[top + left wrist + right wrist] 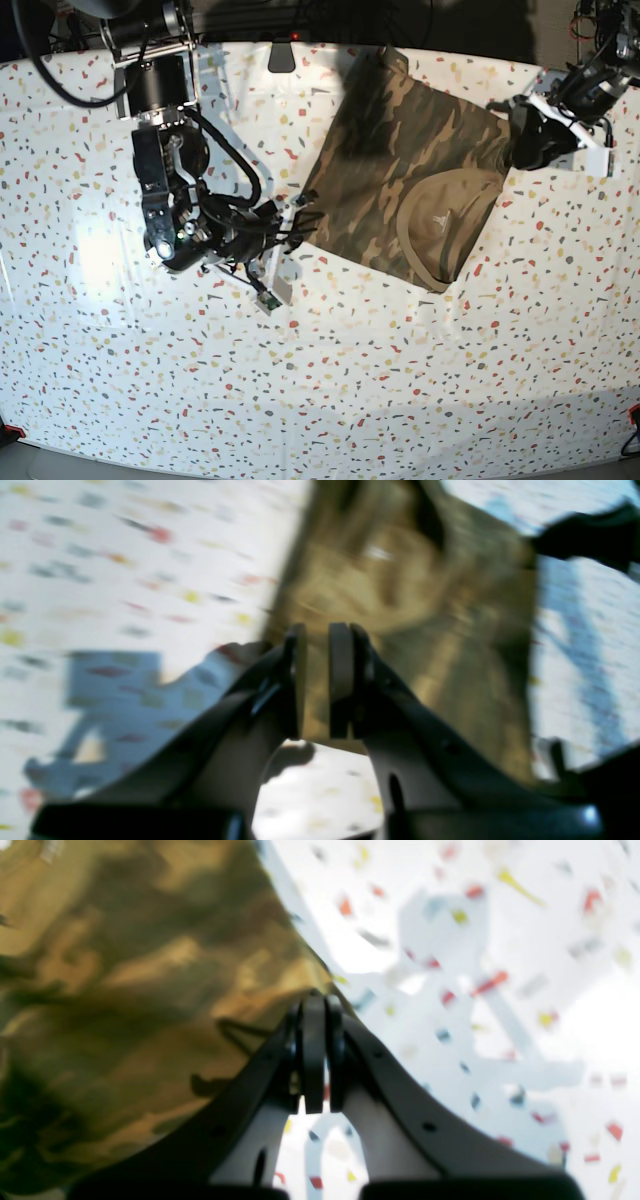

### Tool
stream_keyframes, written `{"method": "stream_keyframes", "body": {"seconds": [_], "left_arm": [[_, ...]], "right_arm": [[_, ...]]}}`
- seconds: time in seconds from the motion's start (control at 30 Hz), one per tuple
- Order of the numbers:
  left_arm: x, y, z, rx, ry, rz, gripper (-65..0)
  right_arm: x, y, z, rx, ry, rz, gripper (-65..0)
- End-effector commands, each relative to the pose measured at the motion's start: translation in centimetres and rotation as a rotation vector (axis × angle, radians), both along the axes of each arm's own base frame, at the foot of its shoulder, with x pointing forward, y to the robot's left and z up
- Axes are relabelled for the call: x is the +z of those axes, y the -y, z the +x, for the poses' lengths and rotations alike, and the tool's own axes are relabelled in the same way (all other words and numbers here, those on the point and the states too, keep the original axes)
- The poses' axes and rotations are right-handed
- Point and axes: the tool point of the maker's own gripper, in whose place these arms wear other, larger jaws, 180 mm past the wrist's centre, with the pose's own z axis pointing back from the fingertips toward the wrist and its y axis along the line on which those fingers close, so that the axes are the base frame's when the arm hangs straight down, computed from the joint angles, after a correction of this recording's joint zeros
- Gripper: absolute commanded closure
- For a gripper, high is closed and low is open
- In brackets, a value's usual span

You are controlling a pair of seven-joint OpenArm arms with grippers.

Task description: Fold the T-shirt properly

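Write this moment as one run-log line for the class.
task: fold T-shirt | shirt: folded bundle, collar on top | left gripper: fingers slightly apart, at shirt edge | right gripper: shut at shirt edge, grip unclear | surface: speckled table

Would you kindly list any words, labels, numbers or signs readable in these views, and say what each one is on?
No text can be read.
T-shirt: a small white mark inside the tan collar, too small to read.
Speckled table cover: coloured flecks only, no lettering.
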Motion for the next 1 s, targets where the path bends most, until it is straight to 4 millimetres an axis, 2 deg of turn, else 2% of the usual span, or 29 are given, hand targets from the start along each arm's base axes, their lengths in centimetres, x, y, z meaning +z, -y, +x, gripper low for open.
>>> {"method": "stream_keyframes", "body": {"seconds": [0.0,0.17,0.27,0.33,0.4,0.47,0.53,0.67,0.8,0.97], "left_arm": [[0.9,0.4,0.0,-0.003,0.035,-0.019,-7.9],[-1.2,4.3,-2.1,-0.023,-0.052,-0.109,-7.9],[-2.6,6.6,-3.1,-0.095,-0.077,-0.042,-7.9],[-2.9,6.9,-3.0,-0.116,-0.053,0.013,-7.9],[-3.1,6.1,-2.6,-0.092,-0.044,0.063,-7.9],[-3.6,4.3,-2.2,-0.039,-0.048,0.150,-7.9],[-3.9,2.7,-1.9,-0.003,-0.041,0.244,-7.9],[-3.7,0.6,-1.3,0.026,-0.009,0.362,-7.9],[-4.0,-0.8,-0.9,0.060,0.012,0.405,-7.9],[-6.8,-2.6,0.0,0.086,-0.040,0.421,-7.9]], "right_arm": [[1.4,0.0,1.1,0.002,0.048,0.009,0.0],[0.2,0.2,-0.2,0.002,0.014,0.009,0.0],[-1.2,-0.8,-2.2,0.029,-0.035,0.023,0.0],[-2.3,-1.4,-3.8,0.053,-0.069,0.019,0.0],[-3.2,-1.9,-5.3,0.071,-0.098,0.021,0.0],[-3.9,-2.4,-6.4,0.080,-0.117,0.031,0.0],[-4.4,-2.9,-7.4,0.089,-0.133,0.048,0.0],[-4.9,-4.4,-9.3,0.110,-0.165,0.073,0.0],[-4.6,-5.9,-10.5,0.119,-0.170,0.111,0.0],[-3.6,-7.3,-11.6,0.127,-0.154,0.146,0.0]]}}
